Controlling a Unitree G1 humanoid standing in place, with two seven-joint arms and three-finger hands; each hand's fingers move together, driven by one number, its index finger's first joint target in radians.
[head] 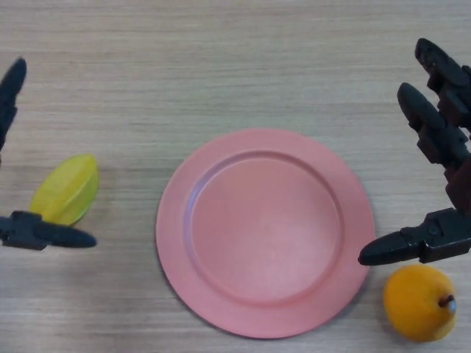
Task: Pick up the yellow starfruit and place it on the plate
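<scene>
The yellow starfruit (66,189) lies on the wooden table at the left, a little left of the pink plate (184,220). The plate sits in the middle of the view and holds nothing. My left hand (44,233) is at the left edge, its thumb stretched out just in front of the starfruit and a finger up behind it, spread wide around the fruit without gripping it. My right hand (434,140) hangs open at the right edge, beside the plate's right rim, holding nothing.
An orange fruit (419,302) with a short stem rests at the bottom right, just below my right hand's thumb and next to the plate's rim. Bare wooden table stretches behind the plate.
</scene>
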